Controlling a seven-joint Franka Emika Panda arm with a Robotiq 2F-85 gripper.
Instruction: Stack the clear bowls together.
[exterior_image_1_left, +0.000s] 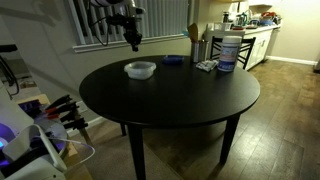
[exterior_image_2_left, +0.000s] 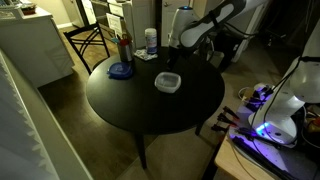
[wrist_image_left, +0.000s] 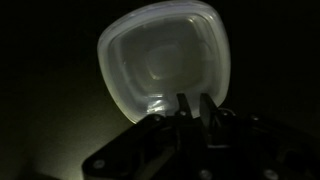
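Fingers (wrist_image_left: 183, 104) first: in the wrist view they poke in from the bottom edge as two dark prongs, and it's so murky down there I honestly can't tell if they're spread or pressed together. There's nothing between them as far as I can see. In both exterior views they hang up in the air over the far part of the bench (exterior_image_1_left: 170, 100), clear of everything (see (exterior_image_1_left: 132, 43) and (exterior_image_2_left: 172, 45)).

Next out is the clear bowl (wrist_image_left: 165, 60) — a see-through, rounded-square shape with a whitish rim, sitting upright on the bench and not touching the fingers. There's a fainter second outline inside it. That could be its own floor or another bowl nested in it, can't tell which. Otherwise it looks empty. An exterior view has it at (exterior_image_1_left: 140, 69), below the fingers in the picture, and another has it near the middle of the round dark top at (exterior_image_2_left: 167, 82).

Further out there's a flat blue disc (exterior_image_1_left: 172, 60), lying well apart from the bowl. Near the bench's edge stands a white tub with a blue label (exterior_image_1_left: 228, 50) — upright, contents not visible. A small pale thing (exterior_image_1_left: 207, 65) sits just beside it, too tiny to identify.
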